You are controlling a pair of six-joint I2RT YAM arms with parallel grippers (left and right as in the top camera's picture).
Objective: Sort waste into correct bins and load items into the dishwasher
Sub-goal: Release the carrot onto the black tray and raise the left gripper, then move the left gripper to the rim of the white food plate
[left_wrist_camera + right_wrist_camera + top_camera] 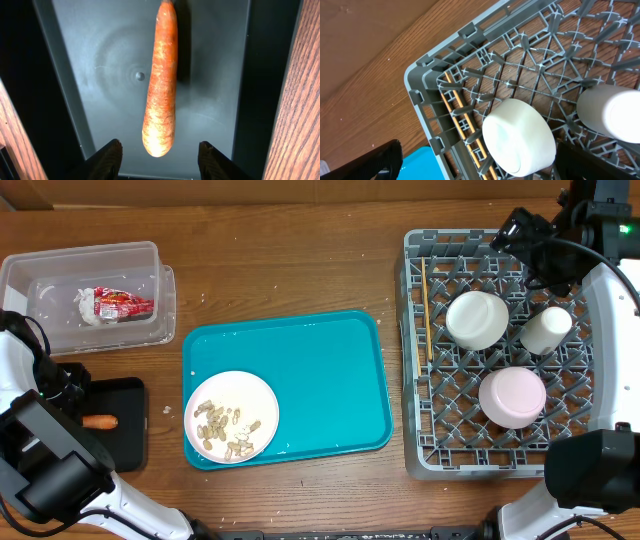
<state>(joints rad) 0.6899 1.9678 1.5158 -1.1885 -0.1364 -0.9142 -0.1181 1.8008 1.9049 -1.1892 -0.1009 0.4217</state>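
A small orange carrot (161, 85) lies on the floor of the shallow black tray (100, 60), also seen at the table's left edge as carrot (98, 421) in tray (125, 430). My left gripper (159, 147) is open, its fingers (111, 157) apart on either side of the carrot's near end, not touching it. The clear tub (60, 260) holds a white tissue (85, 308) and a red-and-white wrapper (125, 305). A white plate (231, 417) with peanuts sits on the teal tray (320, 370). The grey rack (420, 450) holds chopsticks (425, 310), two bowls (477, 318) (512, 396) and a cup (546, 329). My right gripper (477, 150) hangs open above the rack's far corner.
The right arm's cables and body (600, 240) run along the rack's far right side. The left arm's base (40, 460) fills the near left corner beside the black tray. Bare wooden table (280, 260) shows between tub, teal tray and rack.
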